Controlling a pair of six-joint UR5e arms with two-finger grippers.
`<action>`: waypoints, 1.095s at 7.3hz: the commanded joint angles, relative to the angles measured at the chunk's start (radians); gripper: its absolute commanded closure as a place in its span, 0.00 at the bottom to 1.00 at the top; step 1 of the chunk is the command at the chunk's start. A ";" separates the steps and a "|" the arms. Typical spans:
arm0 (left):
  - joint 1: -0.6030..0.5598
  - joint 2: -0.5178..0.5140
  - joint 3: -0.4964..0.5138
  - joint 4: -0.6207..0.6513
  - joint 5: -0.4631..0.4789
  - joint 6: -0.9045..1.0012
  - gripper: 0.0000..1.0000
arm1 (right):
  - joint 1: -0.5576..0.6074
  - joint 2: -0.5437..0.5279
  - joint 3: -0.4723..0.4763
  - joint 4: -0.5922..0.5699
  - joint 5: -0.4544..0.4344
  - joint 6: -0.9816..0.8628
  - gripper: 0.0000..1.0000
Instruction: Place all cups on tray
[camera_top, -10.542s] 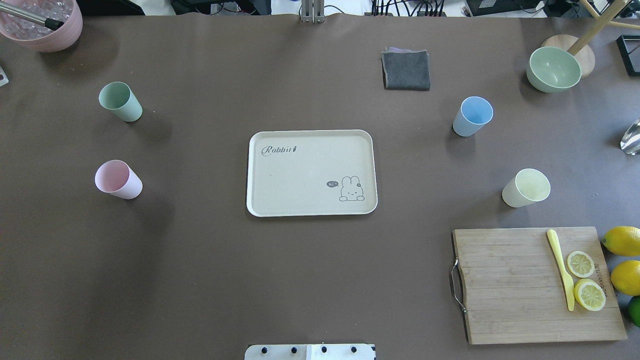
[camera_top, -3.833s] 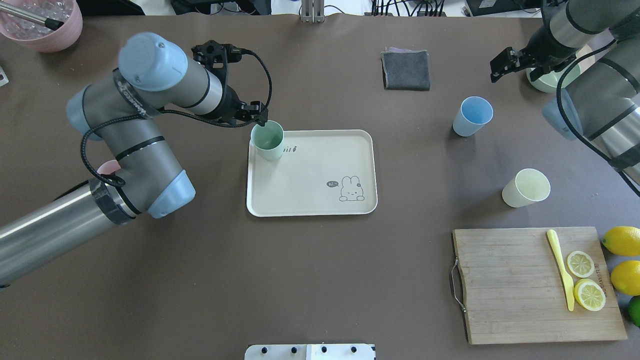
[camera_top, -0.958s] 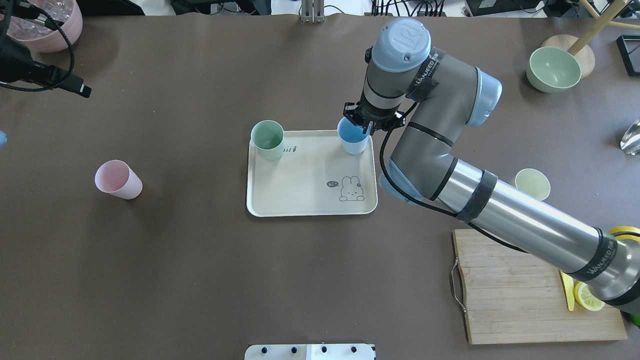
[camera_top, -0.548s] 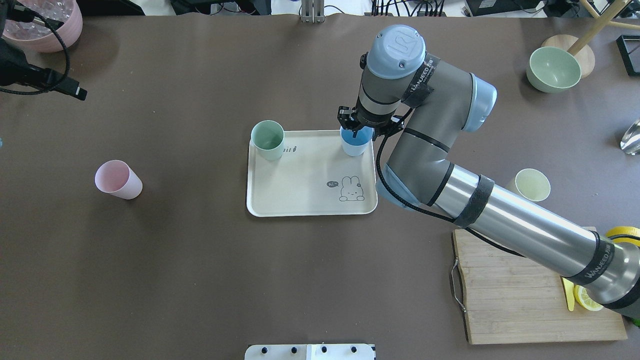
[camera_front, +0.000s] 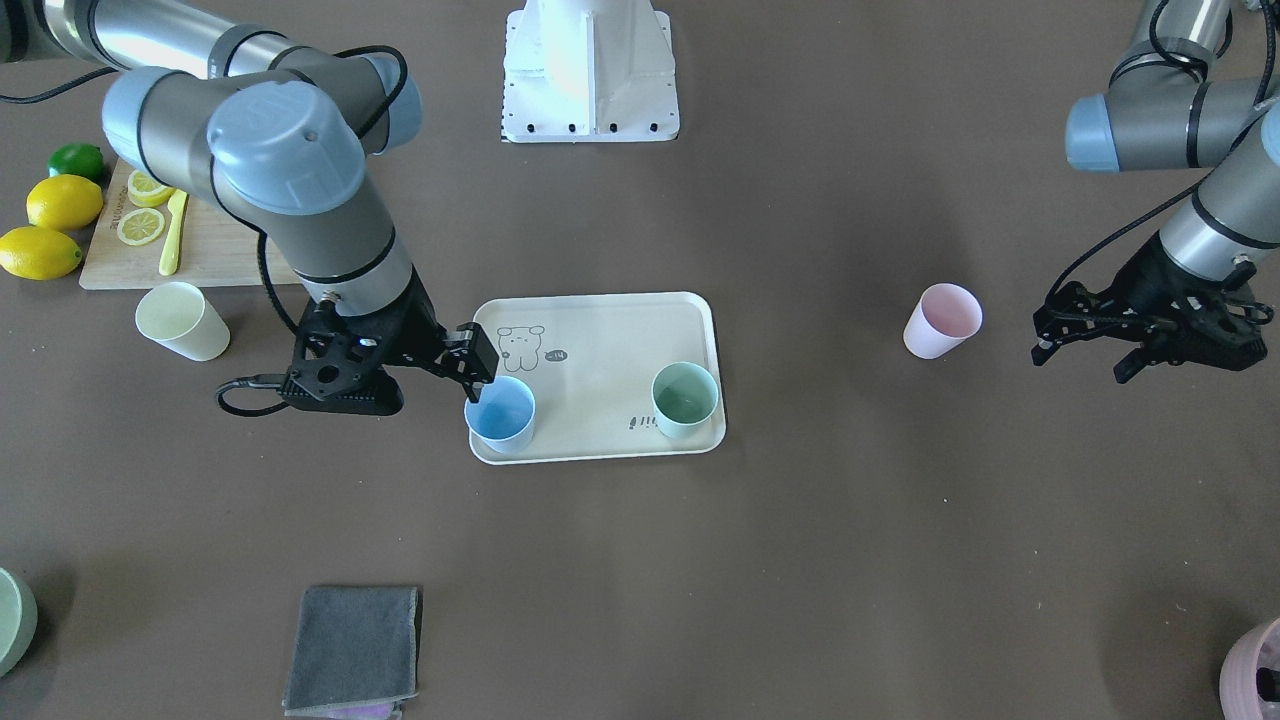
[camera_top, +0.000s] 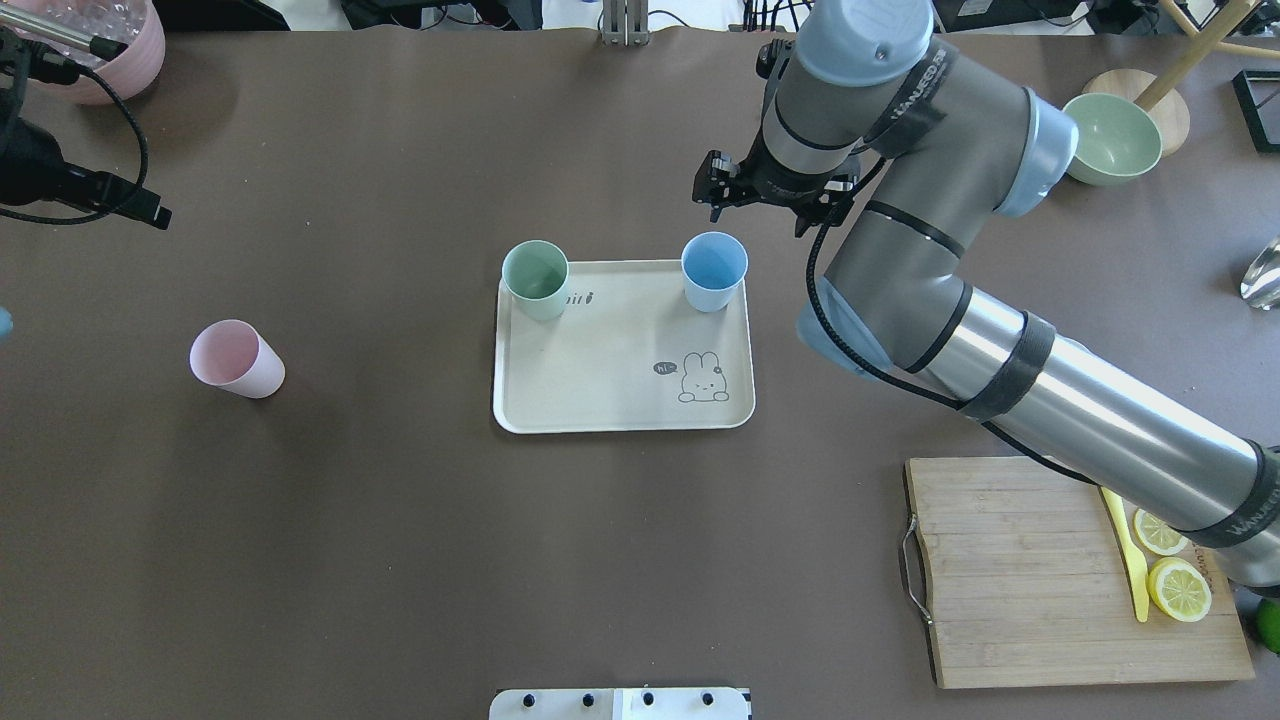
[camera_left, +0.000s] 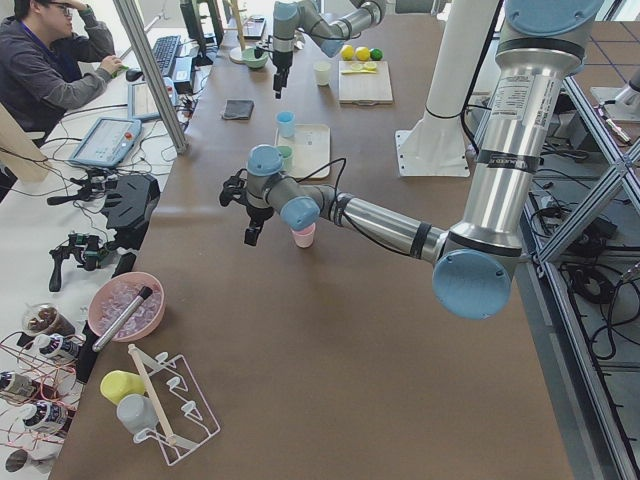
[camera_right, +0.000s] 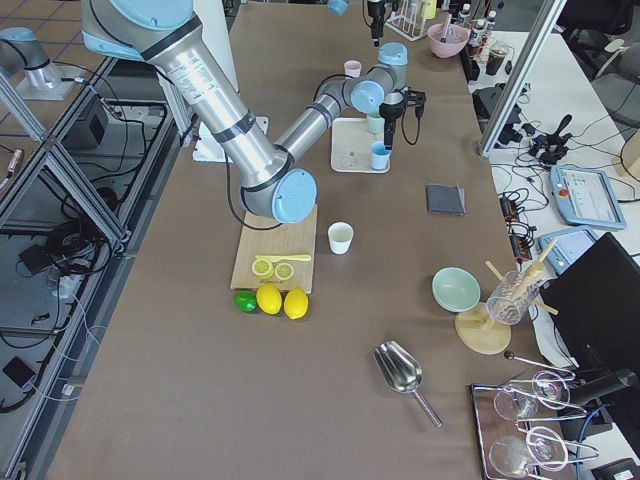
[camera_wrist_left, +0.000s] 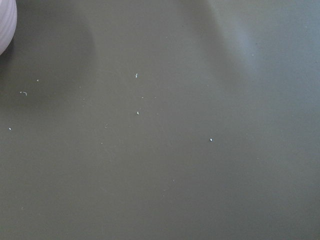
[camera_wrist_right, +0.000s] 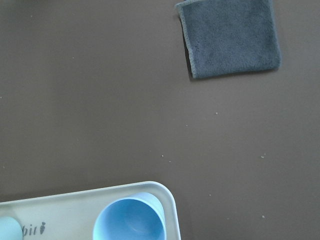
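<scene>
The cream tray (camera_top: 600, 390) with the rabbit print lies mid-table. The mint green cup (camera_top: 536, 280) stands on its far left corner and the light blue cup (camera_top: 714, 271) on its far right corner. The pink cup (camera_top: 237, 359) stands on the table to the left. The yellow cup (camera_front: 182, 320) stands near the cutting board, hidden by my right arm in the overhead view. My right gripper (camera_top: 755, 205) is open and empty, raised just beyond the blue cup. My left gripper (camera_front: 1082, 362) is open and empty, beyond the pink cup.
A wooden cutting board (camera_top: 1010, 570) with lemon slices and a yellow knife lies at the near right. A grey cloth (camera_front: 352, 648) lies beyond the tray. A green bowl (camera_top: 1120, 130) is far right and a pinkish pot (camera_top: 100, 70) far left.
My right gripper has let go of the blue cup on the tray and lifted away toward the far side. The left gripper has barely moved.
</scene>
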 joint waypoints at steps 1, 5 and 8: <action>0.080 0.048 -0.050 -0.033 0.032 -0.081 0.01 | 0.117 -0.094 0.101 -0.052 0.082 -0.172 0.00; 0.204 0.092 -0.047 -0.047 0.081 -0.089 0.35 | 0.212 -0.211 0.160 -0.049 0.101 -0.361 0.00; 0.236 0.097 -0.056 -0.053 0.084 -0.098 1.00 | 0.248 -0.295 0.195 -0.041 0.104 -0.472 0.00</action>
